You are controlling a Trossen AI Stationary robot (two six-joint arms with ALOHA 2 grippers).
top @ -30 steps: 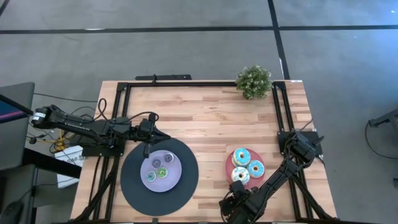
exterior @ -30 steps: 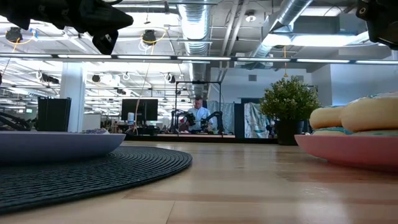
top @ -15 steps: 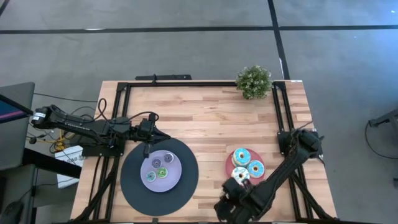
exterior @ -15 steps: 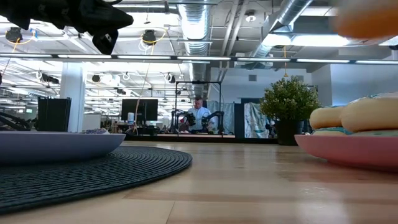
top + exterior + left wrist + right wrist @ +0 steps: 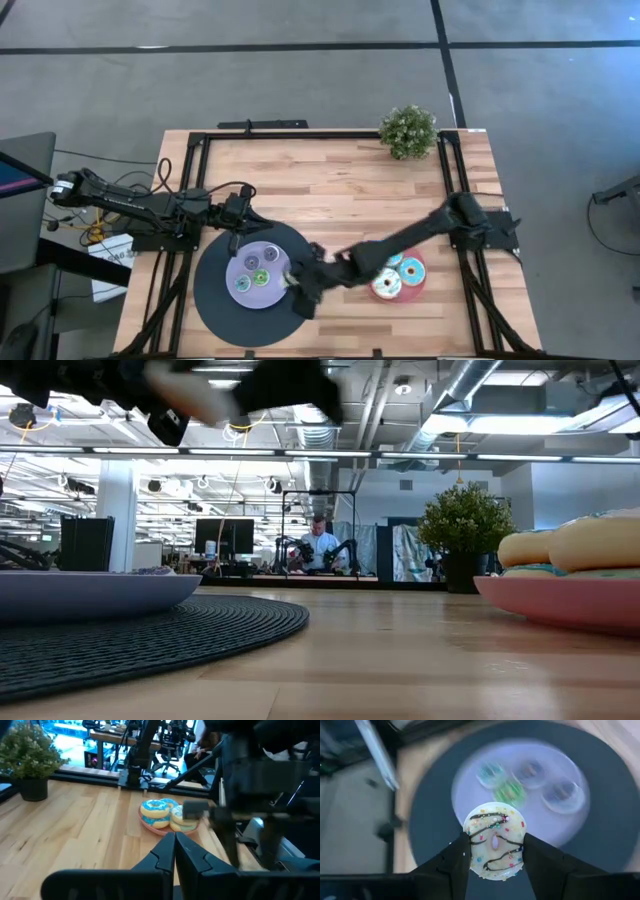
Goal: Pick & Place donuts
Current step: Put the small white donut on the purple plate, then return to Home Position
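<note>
Above the black disc, white-iced donut clamped between right pincer fingers

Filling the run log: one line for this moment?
right gripper: holding white-iced donut over black disc | left gripper: shut, waiting by lavender plate | pink plate: blue and white donuts left

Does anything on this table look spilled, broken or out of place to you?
Nothing stands out. The small donuts sit on the lavender plate, blue and white donuts on the pink plate, and the right gripper carries a white donut above the black disc.
</note>
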